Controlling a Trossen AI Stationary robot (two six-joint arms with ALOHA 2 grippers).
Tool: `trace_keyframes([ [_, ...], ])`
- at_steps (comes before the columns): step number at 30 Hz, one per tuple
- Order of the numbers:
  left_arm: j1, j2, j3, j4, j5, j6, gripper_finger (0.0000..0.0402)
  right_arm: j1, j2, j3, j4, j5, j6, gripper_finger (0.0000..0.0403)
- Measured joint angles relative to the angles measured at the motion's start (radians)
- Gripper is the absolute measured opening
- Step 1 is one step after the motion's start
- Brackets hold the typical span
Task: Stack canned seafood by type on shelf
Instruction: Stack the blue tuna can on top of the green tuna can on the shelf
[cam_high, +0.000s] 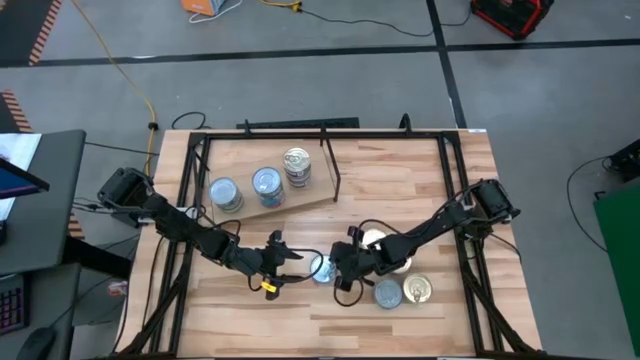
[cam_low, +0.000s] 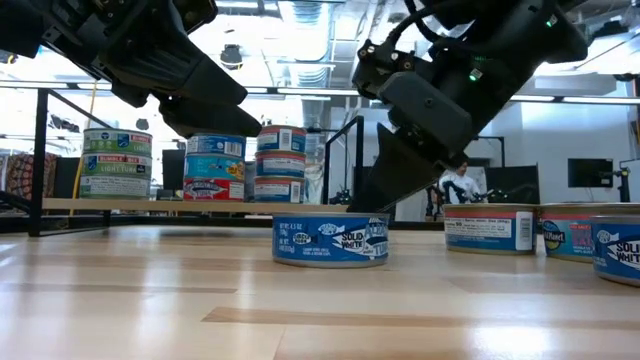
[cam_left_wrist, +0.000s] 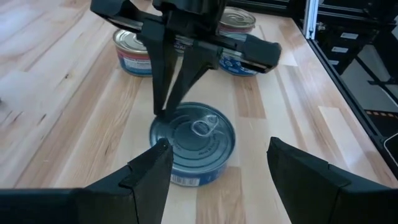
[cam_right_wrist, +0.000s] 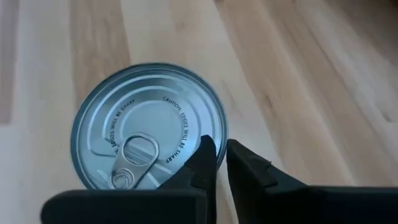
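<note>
Three stacks of tins (cam_high: 264, 186) stand on the shelf (cam_high: 300, 205); five remain on the bench (cam_high: 440, 190). Right gripper (cam_left_wrist: 166, 107) jaws pinched narrow on the blue tin's (cam_left_wrist: 193, 144) rim; left gripper (cam_left_wrist: 214, 180) jaws wide, empty.

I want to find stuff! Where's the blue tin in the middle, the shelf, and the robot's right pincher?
Blue tin (cam_left_wrist: 193, 140): left wrist view, on its silver lid near the pull ring.
Shelf (cam_high: 300, 203): high view, on the bare plywood near its front edge.
Right gripper (cam_right_wrist: 221, 158): right wrist view, between its nearly closed fingertips at the tin's rim.

The right tool (cam_right_wrist: 221, 163) hides part of the blue tin's (cam_right_wrist: 149, 127) rim; lettering readable.
</note>
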Motion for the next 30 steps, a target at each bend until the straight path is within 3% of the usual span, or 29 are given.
trace_keyframes([
  [13, 0.0, 0.0, 0.0, -0.004, 0.008, -0.012, 0.0249, -0.024, 0.003, 0.002, -0.115, -0.016, 0.127, 0.0065],
  [26, 0.0, 0.003, 0.0, 0.008, 0.06, -0.026, 0.0249, -0.057, 0.012, -0.005, -0.134, -0.034, 0.119, 0.0065],
  [30, -0.003, 0.056, 0.0, 0.013, 0.068, -0.042, 0.0249, -0.057, 0.012, -0.005, -0.131, -0.032, 0.119, 0.0065],
])
